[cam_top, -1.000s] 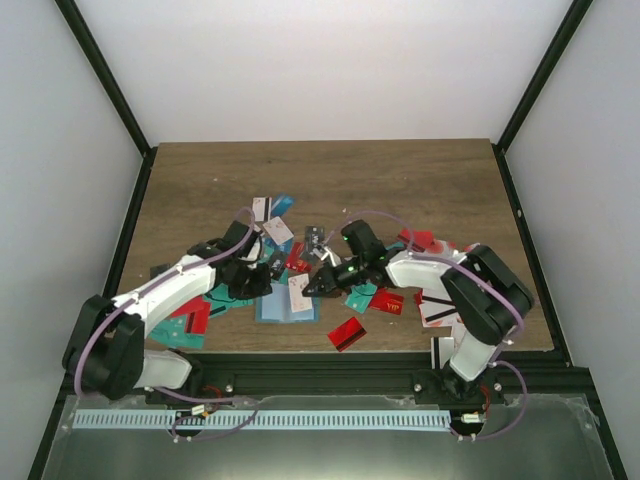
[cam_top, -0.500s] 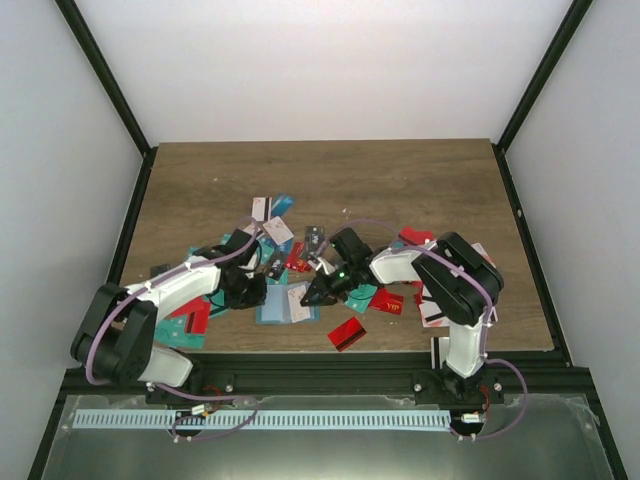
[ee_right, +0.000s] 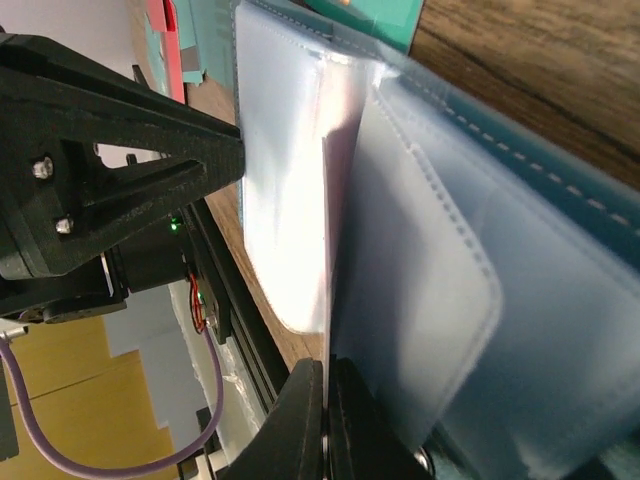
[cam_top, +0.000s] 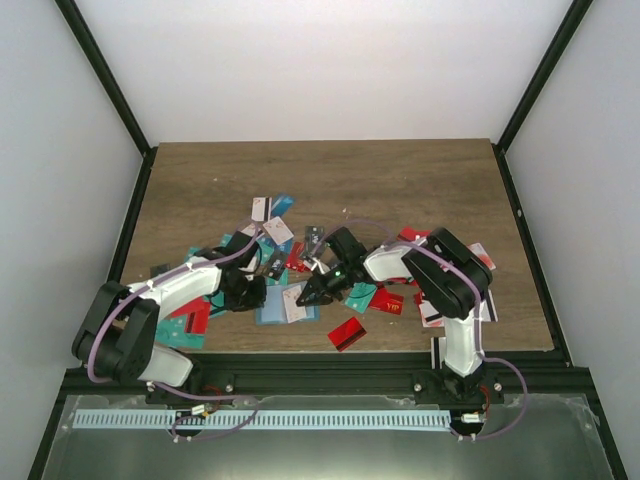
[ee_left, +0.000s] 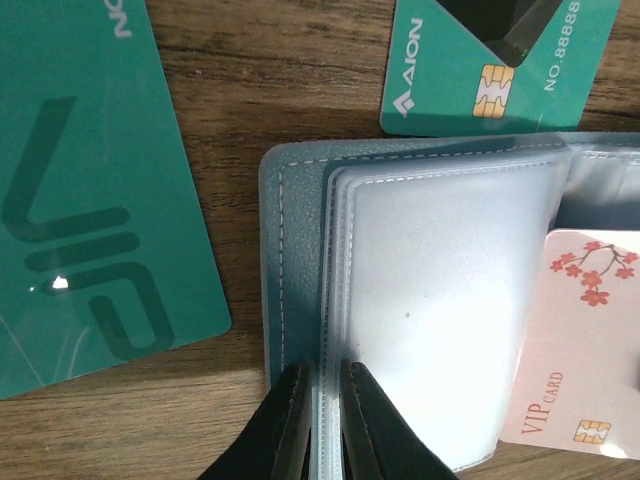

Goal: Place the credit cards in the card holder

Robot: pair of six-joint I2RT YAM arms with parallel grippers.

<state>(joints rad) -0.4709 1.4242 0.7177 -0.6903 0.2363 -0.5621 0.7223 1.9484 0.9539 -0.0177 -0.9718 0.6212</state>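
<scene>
The card holder (cam_top: 272, 311) lies open on the table, teal-blue cover (ee_left: 298, 260) down and clear sleeves (ee_left: 440, 300) up. My left gripper (ee_left: 322, 400) is nearly shut over the left edge of the clear sleeves, at the holder's left side (cam_top: 254, 291). My right gripper (ee_right: 327, 385) is shut on a white credit card with red flowers (ee_left: 585, 340), seen edge-on in the right wrist view. That card lies over the holder's right half (cam_top: 298, 297). More credit cards (cam_top: 346, 334) in red, green and white lie scattered around.
A large green card (ee_left: 90, 190) lies just left of the holder, and another green card (ee_left: 490, 60) beyond it. Cards crowd the table behind and right of the holder (cam_top: 420, 240). The table's front edge (cam_top: 340, 352) is close below.
My right gripper has carried the white card left and down onto the open holder. The left gripper has closed slightly and moved down and a little sideways.
</scene>
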